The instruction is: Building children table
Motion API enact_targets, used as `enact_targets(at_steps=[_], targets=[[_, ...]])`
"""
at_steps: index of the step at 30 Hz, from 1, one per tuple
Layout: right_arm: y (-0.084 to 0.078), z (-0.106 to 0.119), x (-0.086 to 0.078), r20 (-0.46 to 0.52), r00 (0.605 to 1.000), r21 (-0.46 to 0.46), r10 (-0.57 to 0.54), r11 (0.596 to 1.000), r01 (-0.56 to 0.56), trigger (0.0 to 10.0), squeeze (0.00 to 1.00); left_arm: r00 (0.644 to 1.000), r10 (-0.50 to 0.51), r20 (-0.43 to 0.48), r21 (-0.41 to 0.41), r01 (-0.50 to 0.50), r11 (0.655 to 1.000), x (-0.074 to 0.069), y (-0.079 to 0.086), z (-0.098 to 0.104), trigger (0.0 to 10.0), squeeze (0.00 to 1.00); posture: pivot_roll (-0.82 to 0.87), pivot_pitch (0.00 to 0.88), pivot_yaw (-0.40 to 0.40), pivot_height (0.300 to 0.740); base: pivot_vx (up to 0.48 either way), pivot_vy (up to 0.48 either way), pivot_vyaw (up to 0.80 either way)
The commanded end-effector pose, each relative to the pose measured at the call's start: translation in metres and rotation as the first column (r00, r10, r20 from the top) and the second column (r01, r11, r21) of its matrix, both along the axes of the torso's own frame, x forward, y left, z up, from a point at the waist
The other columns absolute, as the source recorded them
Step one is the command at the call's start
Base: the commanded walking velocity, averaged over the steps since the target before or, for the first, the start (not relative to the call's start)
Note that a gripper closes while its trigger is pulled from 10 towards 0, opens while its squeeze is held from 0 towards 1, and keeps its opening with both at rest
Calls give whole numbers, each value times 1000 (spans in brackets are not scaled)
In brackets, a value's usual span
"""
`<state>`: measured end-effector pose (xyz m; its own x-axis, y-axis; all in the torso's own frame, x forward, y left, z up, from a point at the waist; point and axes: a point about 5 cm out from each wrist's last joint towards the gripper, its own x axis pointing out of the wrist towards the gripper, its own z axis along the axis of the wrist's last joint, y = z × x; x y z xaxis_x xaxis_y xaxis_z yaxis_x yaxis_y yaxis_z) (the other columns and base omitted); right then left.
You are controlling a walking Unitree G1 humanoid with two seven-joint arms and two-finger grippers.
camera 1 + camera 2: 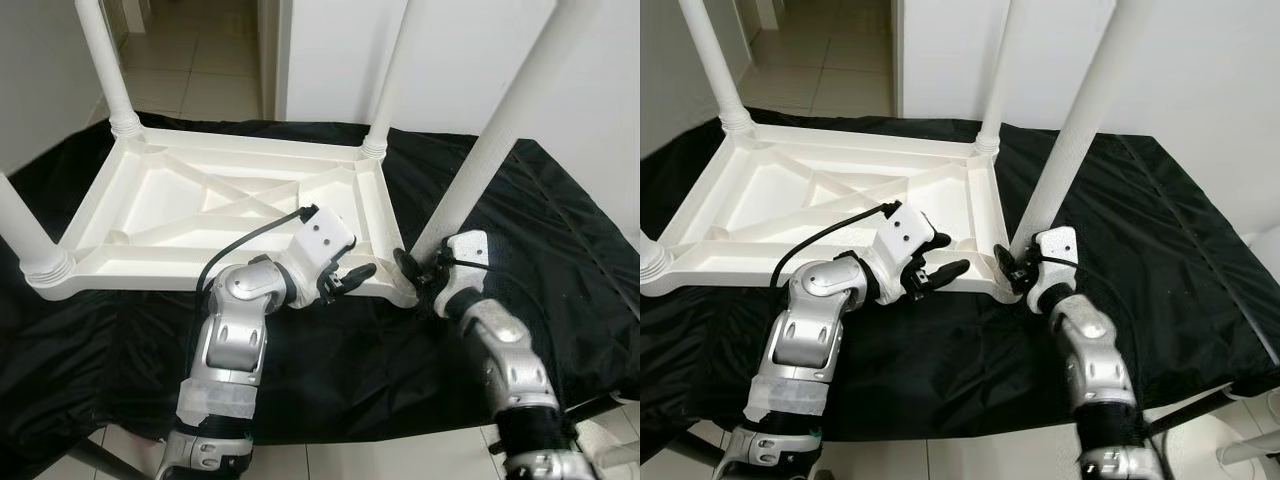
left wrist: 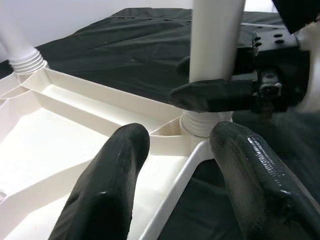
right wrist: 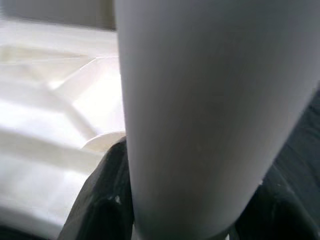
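A white plastic children's table [image 1: 200,200] lies upside down on a black cloth [image 1: 560,230], with its legs pointing up. My right gripper [image 1: 415,268] is shut on the near right leg [image 1: 490,150], just above the ribbed collar where the leg meets the corner. In the right wrist view that leg [image 3: 200,110] stands between the two black fingers [image 3: 107,200]. My left gripper [image 1: 350,278] is open at the table's near rim, right beside that corner. In the left wrist view one of its fingers [image 2: 107,190] is over the table's inside and the other is outside the rim [image 2: 175,175].
Three more legs stand up: far left [image 1: 105,60], far right [image 1: 385,90] and near left [image 1: 25,235]. The black cloth covers the work surface and drops off at the near edge onto a tiled floor [image 1: 350,460]. White walls stand behind, with a doorway [image 1: 200,50] at the far left.
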<state>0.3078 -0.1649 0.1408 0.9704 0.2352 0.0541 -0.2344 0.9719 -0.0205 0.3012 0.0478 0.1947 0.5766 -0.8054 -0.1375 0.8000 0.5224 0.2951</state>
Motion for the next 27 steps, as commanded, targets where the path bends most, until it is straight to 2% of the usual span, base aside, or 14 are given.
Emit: enact_targets(at_steps=[1, 3, 4, 6, 8, 9, 10, 11, 12, 13, 21, 22, 24, 27], targets=[[0, -13, -4, -77, 996, 7, -54, 998, 55, 10000, 0, 967, 245, 76, -56, -241, 969, 11, 2, 5, 10000, 0, -25, 0, -57, 740, 0, 0, 0], [8, -16, -7, -102, 978, 51, -183, 981, 189, 10000, 0, 968, 241, 74, -59, -237, 970, 13, -1, 4, 10000, 0, -32, 0, -50, 740, 0, 0, 0], [8, -16, -7, -102, 978, 51, -183, 981, 189, 10000, 0, 968, 241, 74, -59, -237, 970, 13, -1, 4, 10000, 0, -32, 0, -50, 740, 0, 0, 0], [9, -18, -11, -122, 927, 76, -353, 928, 364, 10000, 0, 971, 228, 76, -64, -223, 973, 14, -4, 6, 10000, 0, -32, 0, -45, 740, 0, 0, 0], [6, -18, -14, -125, 874, 94, -470, 871, 482, 10000, 0, 972, 219, 81, -63, -214, 975, 14, -5, 7, 10000, 0, -33, 0, -43, 740, 0, 0, 0], [6, -18, -14, -125, 874, 94, -470, 871, 482, 10000, 0, 972, 219, 81, -63, -214, 975, 14, -5, 7, 10000, 0, -33, 0, -43, 740, 0, 0, 0], [5, -17, -16, -129, 851, 100, -509, 847, 522, 10000, 0, 973, 217, 85, -61, -212, 975, 13, -5, 7, 10000, 0, -33, 0, -43, 740, 0, 0, 0], [5, -17, -16, -129, 851, 100, -509, 847, 522, 10000, 0, 973, 217, 85, -61, -212, 975, 13, -5, 7, 10000, 0, -33, 0, -43, 740, 0, 0, 0], [4, -17, -18, -137, 829, 110, -542, 824, 556, 10000, 0, 973, 216, 82, -59, -212, 976, 13, -5, 6, 10000, 0, -33, 0, -40, 740, 0, 0, 0], [6, -16, -20, -134, 827, 122, -545, 820, 560, 10000, 0, 973, 216, 80, -54, -213, 976, 12, -4, 4, 10000, 0, -30, 0, -43, 740, 0, 0, 0], [9, -15, -22, -142, 830, 117, -539, 824, 555, 10000, 0, 973, 217, 79, -50, -213, 976, 12, -2, 2, 10000, 0, -25, 0, -45, 740, 0, 0, 0], [12, -13, -22, -136, 856, 159, -498, 842, 515, 10000, 1000, 972, 221, 79, -51, -217, 975, 12, -2, 3, 10000, 0, -18, 0, -48, 740, 0, 0, 0], [18, -8, -21, -113, 892, 210, -437, 867, 452, 10000, 1000, 971, 226, 80, -52, -223, 974, 13, -1, 3, 10000, 0, -16, 0, -49, 740, 0, 0, 0], [18, -5, -21, -99, 902, 230, -419, 873, 431, 10000, 1000, 971, 227, 80, -51, -223, 973, 13, -1, 2, 10000, 0, -18, 0, -48, 740, 0, 0, 0]])
